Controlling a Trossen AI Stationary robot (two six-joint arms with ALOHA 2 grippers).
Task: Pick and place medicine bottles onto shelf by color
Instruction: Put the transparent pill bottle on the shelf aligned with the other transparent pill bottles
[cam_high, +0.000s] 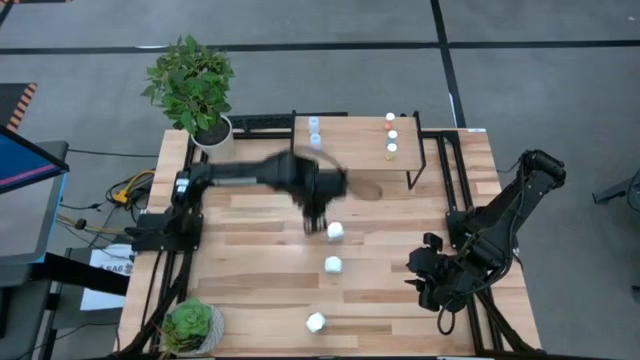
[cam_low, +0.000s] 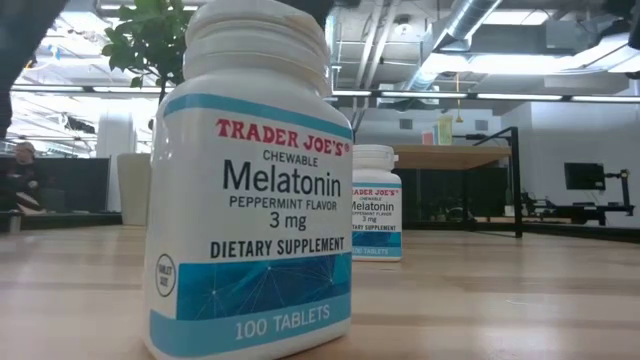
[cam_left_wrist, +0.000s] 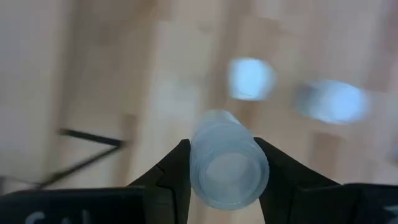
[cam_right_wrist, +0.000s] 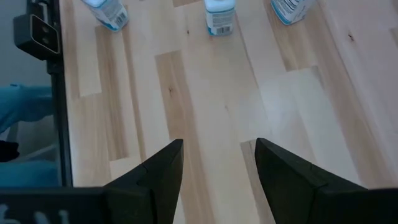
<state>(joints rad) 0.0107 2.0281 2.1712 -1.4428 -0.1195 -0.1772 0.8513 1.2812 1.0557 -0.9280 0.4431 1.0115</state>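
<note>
My left gripper (cam_high: 315, 215) hangs over the table's middle, just short of the shelf (cam_high: 355, 165), and is shut on a small pale bluish bottle (cam_left_wrist: 227, 165). Two more pale bottles (cam_high: 314, 130) stand on the shelf's left end, and three bottles with coloured bodies (cam_high: 391, 134) on its right end. Three chunkier white bottles (cam_high: 335, 231) (cam_high: 332, 265) (cam_high: 315, 322) stand upright on the tabletop in a row toward the near edge. My right gripper (cam_high: 425, 275) is open and empty at the right near side, over bare wood (cam_right_wrist: 217, 146). My left gripper pinches the pale bottle by its round side wall (cam_left_wrist: 198, 163) between its two fingers, one finger on each side. One round end of the bottle (cam_left_wrist: 229, 177) faces the wrist camera. The bottle appears clear of the wood beyond it.
A potted plant (cam_high: 195, 90) stands at the far left corner and a smaller one (cam_high: 190, 325) at the near left corner. The shelf's thin black legs (cam_high: 440, 165) reach out to its right. In the low view the nearest white bottle (cam_low: 250, 190) fills the foreground, a second one (cam_low: 375, 205) behind it.
</note>
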